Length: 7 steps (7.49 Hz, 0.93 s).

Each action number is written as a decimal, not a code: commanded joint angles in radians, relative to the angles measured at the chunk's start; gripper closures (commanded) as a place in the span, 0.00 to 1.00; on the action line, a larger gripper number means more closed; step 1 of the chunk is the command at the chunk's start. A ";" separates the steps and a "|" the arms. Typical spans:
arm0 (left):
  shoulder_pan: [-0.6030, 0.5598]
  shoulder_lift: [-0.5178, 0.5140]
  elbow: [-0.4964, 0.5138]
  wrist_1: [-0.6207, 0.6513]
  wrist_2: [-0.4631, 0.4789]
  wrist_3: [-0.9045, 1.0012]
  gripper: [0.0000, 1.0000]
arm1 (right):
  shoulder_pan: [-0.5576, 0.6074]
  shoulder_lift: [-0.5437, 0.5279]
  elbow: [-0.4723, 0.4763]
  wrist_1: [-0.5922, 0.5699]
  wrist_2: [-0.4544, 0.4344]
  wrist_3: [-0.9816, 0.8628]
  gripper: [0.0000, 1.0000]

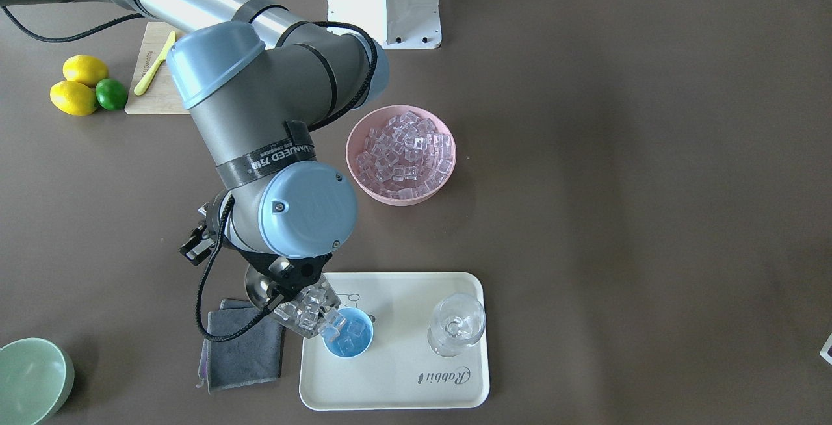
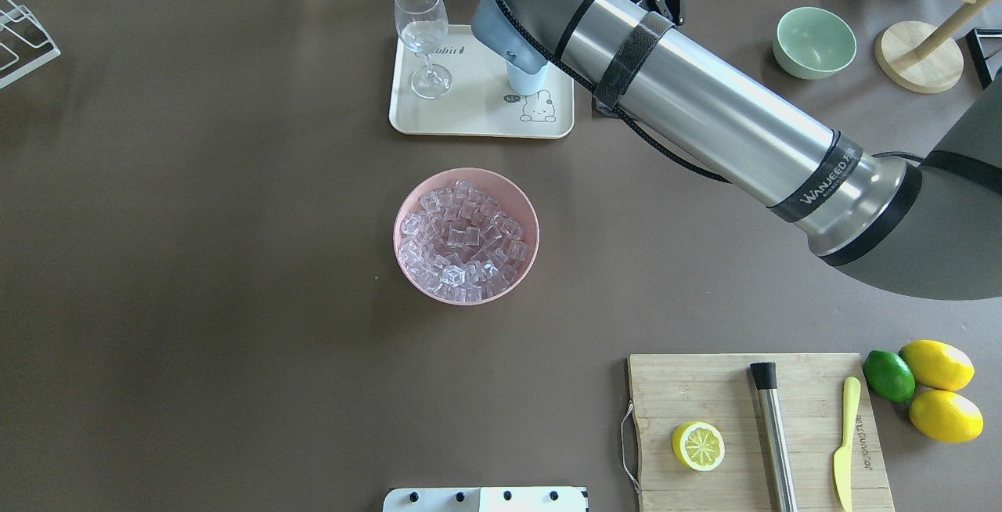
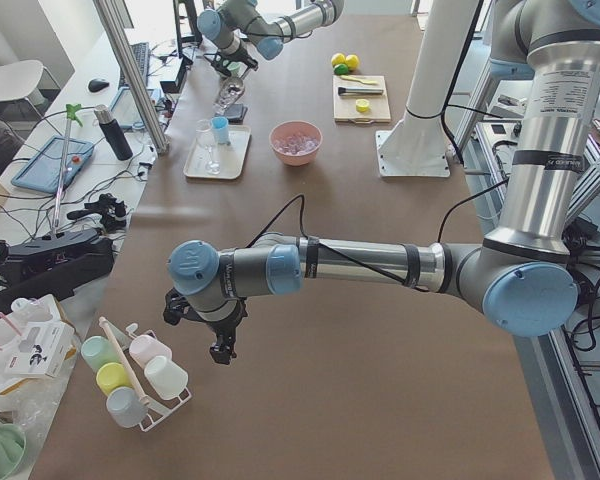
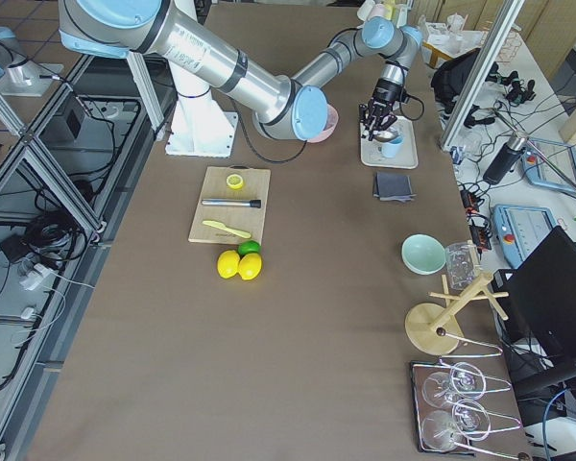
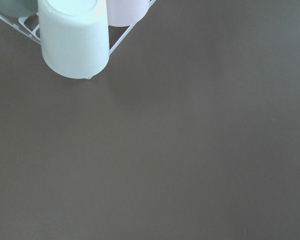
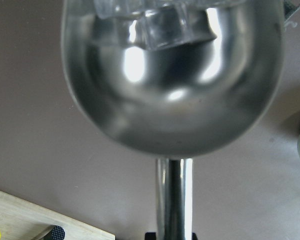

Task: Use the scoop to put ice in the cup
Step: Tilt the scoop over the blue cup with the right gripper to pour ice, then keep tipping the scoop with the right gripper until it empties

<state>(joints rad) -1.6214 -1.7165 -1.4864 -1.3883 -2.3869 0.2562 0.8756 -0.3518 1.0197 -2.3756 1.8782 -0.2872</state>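
Two lemons (image 2: 937, 365) and a lime (image 2: 888, 376) lie at the table's near right corner, just beside a cutting board (image 2: 704, 387). The board carries a lemon half (image 2: 697, 445), a steel cylinder (image 2: 773, 434) and a yellow knife (image 2: 845, 441). At the table's left end the left gripper (image 3: 223, 348) hangs near a rack of cups (image 3: 130, 385); I cannot tell whether its jaws are wide or narrow. In the table's middle stands a pink bowl (image 1: 351, 158) heaped with ice (image 1: 406, 152). Past it, toward the far edge, a cream tray (image 1: 390, 373) bears a wine glass (image 1: 456, 324) on its left half and the cup (image 1: 354, 347) on its right half. The right gripper (image 1: 289, 282) hangs over the tray's right edge, clamped on the handle of the scoop (image 6: 172, 115). The trough reaches out from the gripper, tilted down, with its lip at the cup's rim. Cubes sit in the trough and at its mouth, and a few lie in the cup. A grey cloth (image 1: 244, 353) lies just beside the tray, partly under the gripper. Farther right, near the far edge, stands a green bowl (image 1: 29, 379).
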 commanded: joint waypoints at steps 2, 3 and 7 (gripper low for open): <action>0.000 0.000 0.000 0.000 0.000 -0.002 0.01 | -0.001 0.020 -0.029 -0.017 -0.028 -0.026 1.00; 0.000 0.000 0.000 0.000 0.000 -0.002 0.01 | -0.001 0.028 -0.035 -0.028 -0.036 -0.033 1.00; 0.000 0.000 0.000 0.000 0.000 -0.002 0.01 | -0.001 0.040 -0.056 -0.030 -0.057 -0.044 1.00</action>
<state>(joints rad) -1.6214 -1.7165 -1.4864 -1.3883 -2.3869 0.2546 0.8744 -0.3221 0.9801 -2.4046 1.8317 -0.3235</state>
